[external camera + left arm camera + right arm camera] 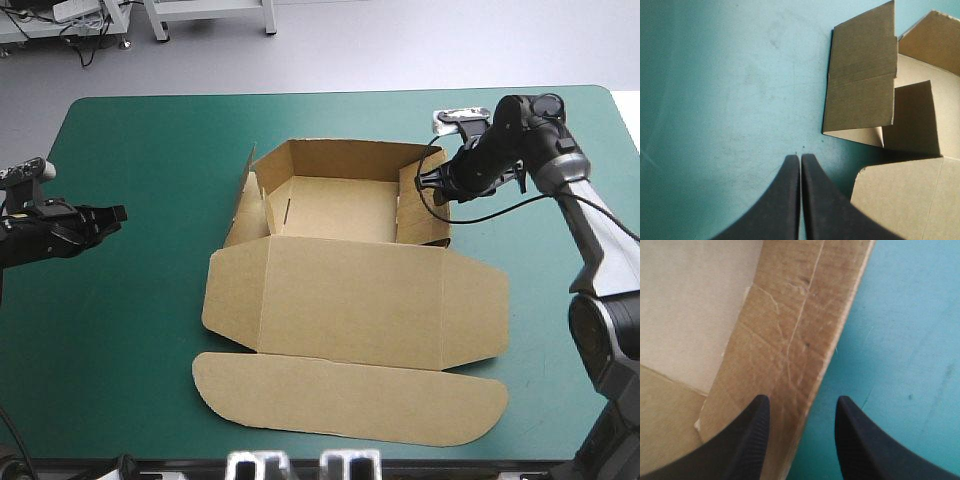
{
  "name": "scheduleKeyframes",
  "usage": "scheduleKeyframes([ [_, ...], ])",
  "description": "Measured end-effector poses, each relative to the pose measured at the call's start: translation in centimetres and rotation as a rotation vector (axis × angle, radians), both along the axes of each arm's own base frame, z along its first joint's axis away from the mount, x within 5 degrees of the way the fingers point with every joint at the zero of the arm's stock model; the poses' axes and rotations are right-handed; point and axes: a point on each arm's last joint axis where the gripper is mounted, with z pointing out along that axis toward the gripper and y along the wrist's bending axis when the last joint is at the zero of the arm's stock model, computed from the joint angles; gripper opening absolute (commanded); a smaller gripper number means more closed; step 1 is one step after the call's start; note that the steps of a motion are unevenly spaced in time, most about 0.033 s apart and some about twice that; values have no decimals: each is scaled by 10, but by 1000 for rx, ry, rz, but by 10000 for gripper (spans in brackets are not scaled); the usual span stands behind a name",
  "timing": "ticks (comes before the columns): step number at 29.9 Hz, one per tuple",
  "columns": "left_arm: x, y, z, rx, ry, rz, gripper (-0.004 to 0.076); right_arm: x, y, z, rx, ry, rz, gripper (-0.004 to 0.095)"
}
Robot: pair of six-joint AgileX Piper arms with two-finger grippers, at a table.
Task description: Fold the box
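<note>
Mid-worktop (130, 380): box (340, 208), tray walls up at the far side, lid (350, 300) flat toward the near edge. High view leaves the right tool (428, 182) unreadable; its wrist view shows it open, right wall (790, 340) edge between the fingers (747, 440), contact unclear. Over bare cover (715, 100), left tool (800, 156) closed, well apart from the left flap (862, 85); lid mostly cut off there.
</note>
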Motion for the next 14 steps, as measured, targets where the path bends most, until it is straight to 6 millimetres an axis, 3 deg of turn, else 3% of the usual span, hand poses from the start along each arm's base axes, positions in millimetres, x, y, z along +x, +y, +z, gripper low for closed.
scheduleKeyframes([
  [4, -2, -3, 4, -18, -19, -3, -3, 17, 3, -31, -4, 49, -7, 368],
  [6, -3, -4, 5, -26, -22, -10, -3, 22, 6, -41, 14, 60, -11, 231],
  [8, -3, -5, 5, -17, -28, -36, -3, 26, 8, -47, 32, 68, -15, 0],
  [14, -1, -4, 7, 12, -62, -54, -3, 29, 12, -48, 79, 60, -28, -5],
])
